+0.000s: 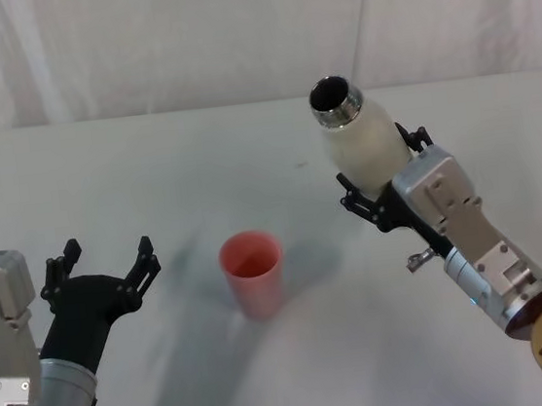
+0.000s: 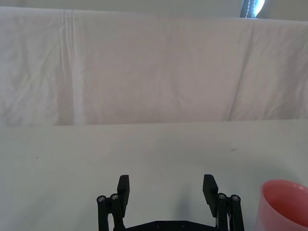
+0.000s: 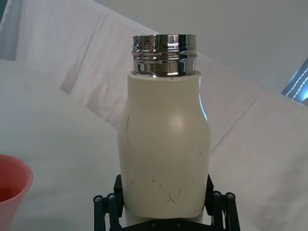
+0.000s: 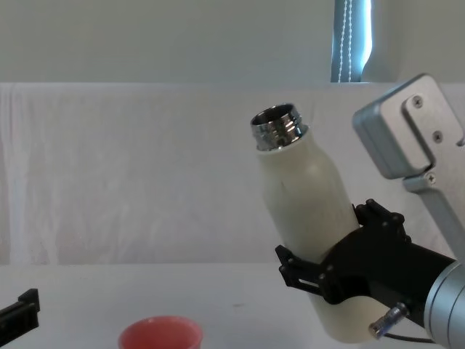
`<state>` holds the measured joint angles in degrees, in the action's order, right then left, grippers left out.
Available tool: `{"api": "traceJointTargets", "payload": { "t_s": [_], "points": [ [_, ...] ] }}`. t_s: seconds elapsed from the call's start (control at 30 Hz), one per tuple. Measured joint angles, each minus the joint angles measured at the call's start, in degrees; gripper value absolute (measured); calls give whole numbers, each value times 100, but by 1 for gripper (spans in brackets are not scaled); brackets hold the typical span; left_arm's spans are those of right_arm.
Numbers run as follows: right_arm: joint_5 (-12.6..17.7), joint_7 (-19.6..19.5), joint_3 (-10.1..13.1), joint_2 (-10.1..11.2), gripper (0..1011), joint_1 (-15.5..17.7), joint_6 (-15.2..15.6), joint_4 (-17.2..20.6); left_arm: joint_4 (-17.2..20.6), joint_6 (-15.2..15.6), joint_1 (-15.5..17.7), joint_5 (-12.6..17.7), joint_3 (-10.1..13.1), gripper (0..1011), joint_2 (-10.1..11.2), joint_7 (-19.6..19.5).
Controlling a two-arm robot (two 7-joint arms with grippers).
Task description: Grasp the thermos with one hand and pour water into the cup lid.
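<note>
Above the table, the right gripper point(image 1: 383, 182) clasps the tilted thermos point(image 1: 367, 143) — its contents unseen; the cup lid point(image 1: 254, 274) looks empty — the left gripper point(image 1: 103, 264) gapes.

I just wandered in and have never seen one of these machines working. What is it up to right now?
The right gripper is shut on a cream-white thermos and holds it in the air, open steel neck tipped a little toward the pink cup lid. The cup lid stands upright on the white table, between the two arms. No water shows at the thermos mouth. The left gripper rests open near the table's front edge, to the cup lid's left, touching nothing.
</note>
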<state>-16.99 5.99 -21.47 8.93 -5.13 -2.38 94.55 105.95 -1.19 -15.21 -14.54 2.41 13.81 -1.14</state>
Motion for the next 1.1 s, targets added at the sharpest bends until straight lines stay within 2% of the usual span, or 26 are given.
{"api": "traceJointTargets", "payload": {
  "t_s": [0.23, 0.73, 0.87, 0.93, 1.1],
  "points": [
    [-364, -112, -77, 34, 947, -49, -74, -78, 0, 0, 0, 0, 0, 1001, 0, 0],
    [-1818, -671, -490, 202, 947, -239, -192, -391, 0, 0, 0, 0, 0, 1001, 0, 0],
    [-2114, -809, -587, 231, 947, -283, -192, -474, 0, 0, 0, 0, 0, 1001, 0, 0],
    [-2384, -934, -686, 261, 947, -317, -176, -541, 0, 0, 0, 0, 0, 1001, 0, 0],
    [-2747, -1114, -808, 303, 947, -371, -124, -630, 0, 1, 0, 0, 0, 1001, 0, 0]
  ]
}}
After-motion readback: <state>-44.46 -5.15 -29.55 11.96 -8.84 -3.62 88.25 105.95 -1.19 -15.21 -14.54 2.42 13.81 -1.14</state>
